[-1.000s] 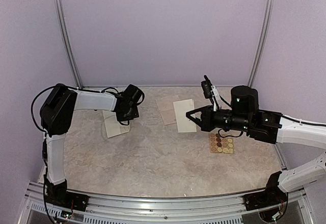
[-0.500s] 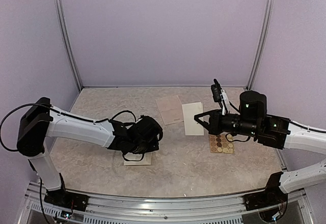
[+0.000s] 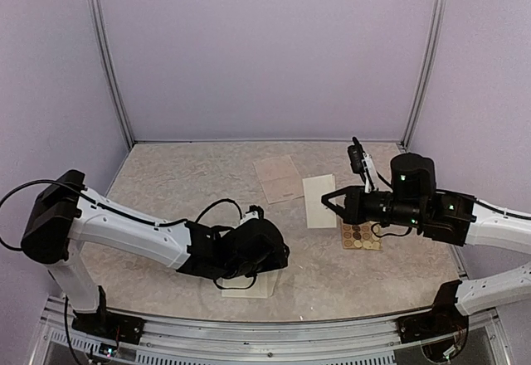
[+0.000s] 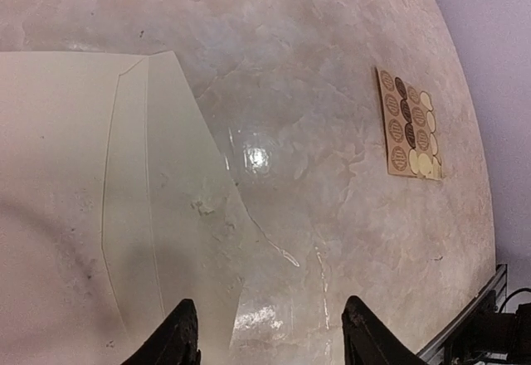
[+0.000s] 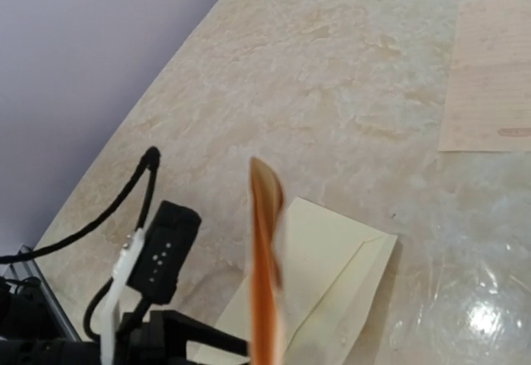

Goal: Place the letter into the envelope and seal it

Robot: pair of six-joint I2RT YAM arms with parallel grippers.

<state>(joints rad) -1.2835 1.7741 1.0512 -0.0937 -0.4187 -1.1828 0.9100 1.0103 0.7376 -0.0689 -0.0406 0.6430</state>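
Note:
The cream envelope (image 4: 83,207) lies flat near the table's front edge, its flap side up. In the top view only a strip of the envelope (image 3: 246,289) shows beneath the left arm. My left gripper (image 4: 270,342) hovers low over the envelope's right edge, jaws open and nothing between them. One black fingertip (image 4: 178,336) is over the paper, the other over bare table. My right gripper (image 3: 334,201) is shut on the letter (image 3: 319,201), a cream sheet held up above the table. The right wrist view shows the letter (image 5: 265,257) edge-on and blurred, with the envelope (image 5: 336,274) below it.
Pinkish-beige paper sheets (image 3: 278,178) lie at the back centre. A tan sheet of round brown stickers (image 3: 361,235) lies under the right arm, also visible as the sticker sheet (image 4: 411,124). The left arm's black links and cable (image 5: 153,249) sit close to the envelope. The table's front rail (image 3: 265,332) is just beyond it.
The left arm swept from the back left to the front centre, bringing the envelope with it, and its jaws have opened off the paper. The right arm drifted slightly right with the letter.

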